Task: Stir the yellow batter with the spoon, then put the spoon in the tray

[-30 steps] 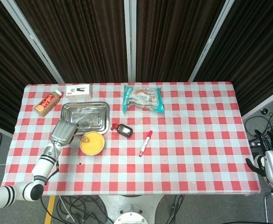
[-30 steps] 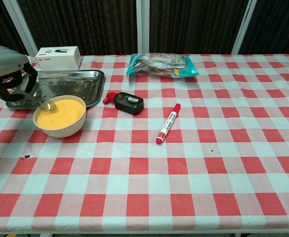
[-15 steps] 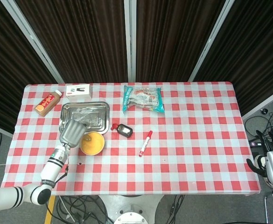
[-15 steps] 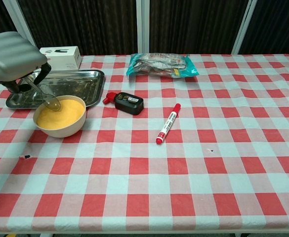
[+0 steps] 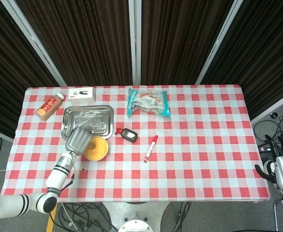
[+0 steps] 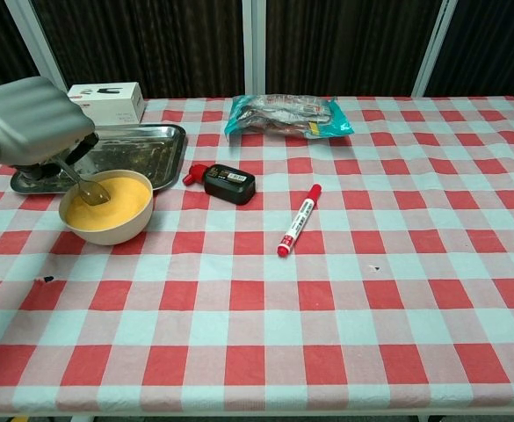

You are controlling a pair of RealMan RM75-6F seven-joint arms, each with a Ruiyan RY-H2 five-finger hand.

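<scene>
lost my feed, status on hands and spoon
Left hand holds spoon, tip in batter. Right hand off table, idle. Tray behind bowl, path clear.

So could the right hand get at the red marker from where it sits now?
Probably not without a long reach: the right hand hangs off the table's far right edge, though nothing lies between it and the red marker.

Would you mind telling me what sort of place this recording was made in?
Probably a robot lab staged as a kitchen table: dark curtain panels behind, loose cables on the floor, and a checked tablecloth with unrelated props like a red marker.
</scene>
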